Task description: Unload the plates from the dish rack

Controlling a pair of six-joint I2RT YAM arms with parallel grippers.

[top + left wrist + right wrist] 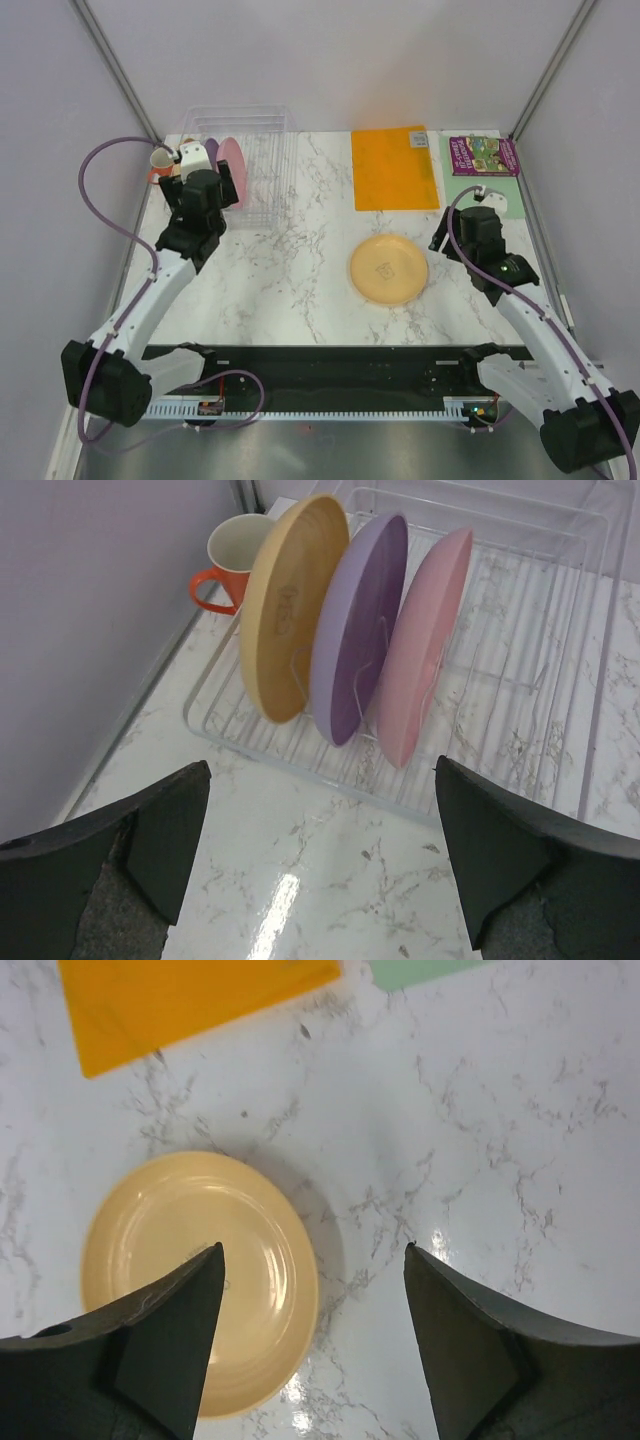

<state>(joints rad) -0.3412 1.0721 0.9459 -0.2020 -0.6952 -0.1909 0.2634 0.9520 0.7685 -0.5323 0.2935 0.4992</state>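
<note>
Three plates stand on edge in the dish rack [565, 590], which sits at about 10 o'clock on the tabletop [290, 270]. They lean the same way in the wire slots: the standing yellow plate [290, 610] is nearest the orange mug [232, 555], the purple plate [355, 630] is in the middle, and the pink plate [425, 645] is on the far side. The mug stands outside the rack, just beside its corner.

In the left wrist view, the left fingers [165, 825] are spread wide apart and hold nothing. The three plates lie at 12 o'clock from the gap between them, beyond the near rim of the rack. The fingers are short of that rim and touch neither rack nor plate.

One more plate, the flat yellow plate [388, 269], lies face up on the tabletop at about 4 o'clock from its centre, well apart from the rack. An orange mat [395, 168] lies flat at 12 o'clock from it.

The right fingers [150, 1350] are also apart and grip nothing. In the right wrist view, one finger covers part of the flat yellow plate. The plate's edge falls inside the gap, and the other finger is over bare marble at 3 o'clock. Neither finger touches the plate.
</note>
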